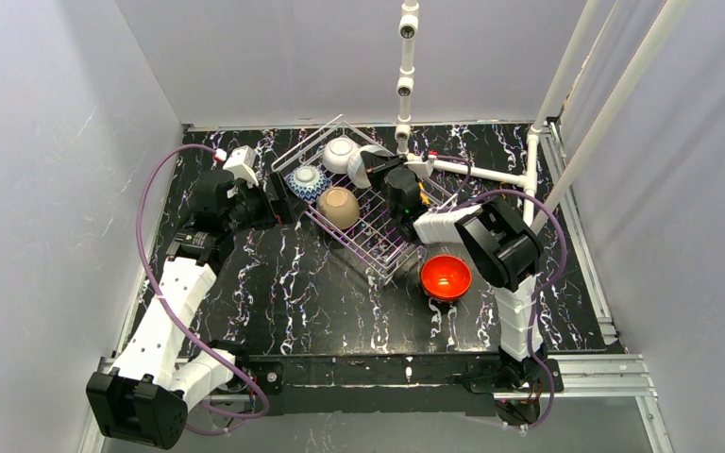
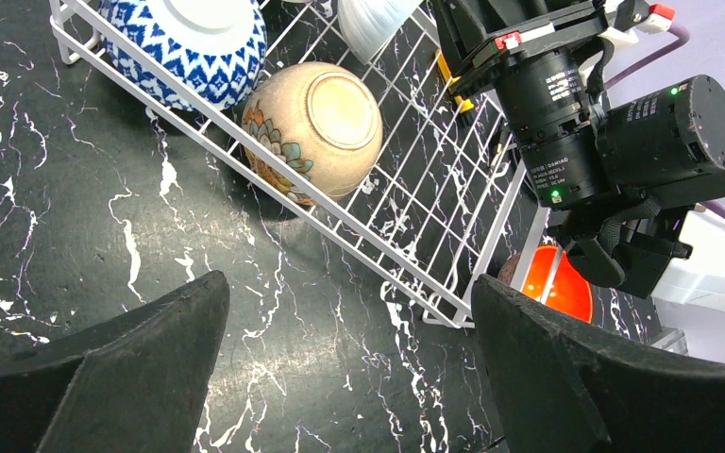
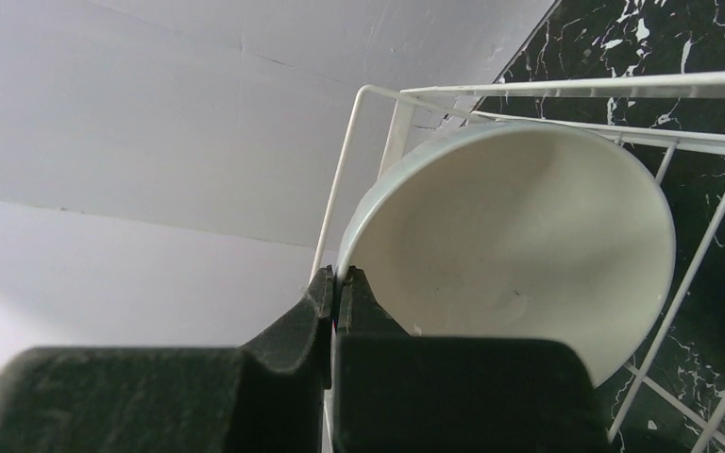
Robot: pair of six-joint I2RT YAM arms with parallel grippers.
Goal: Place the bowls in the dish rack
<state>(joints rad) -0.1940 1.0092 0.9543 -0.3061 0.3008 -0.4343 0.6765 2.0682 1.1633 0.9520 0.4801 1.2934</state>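
The wire dish rack (image 1: 378, 243) stands at the table's middle back. In it lie a blue-patterned bowl (image 1: 307, 180), a tan bowl (image 1: 338, 207) and a white bowl (image 1: 341, 154), all upside down. My right gripper (image 1: 378, 168) is shut on the rim of a second white bowl (image 1: 362, 166), held on edge over the rack's far end; the right wrist view shows its white inside (image 3: 519, 255). A red-orange bowl (image 1: 446, 276) stands upright on the table beside the rack's near corner. My left gripper (image 1: 283, 201) is open and empty at the rack's left side. The pink-speckled bowl is out of view.
A white pipe frame (image 1: 406, 75) rises behind the rack and along the right side. Grey walls close in the left, back and right. The right arm (image 1: 496, 245) reaches over the rack's right end. The table top (image 1: 321, 302) is black marble.
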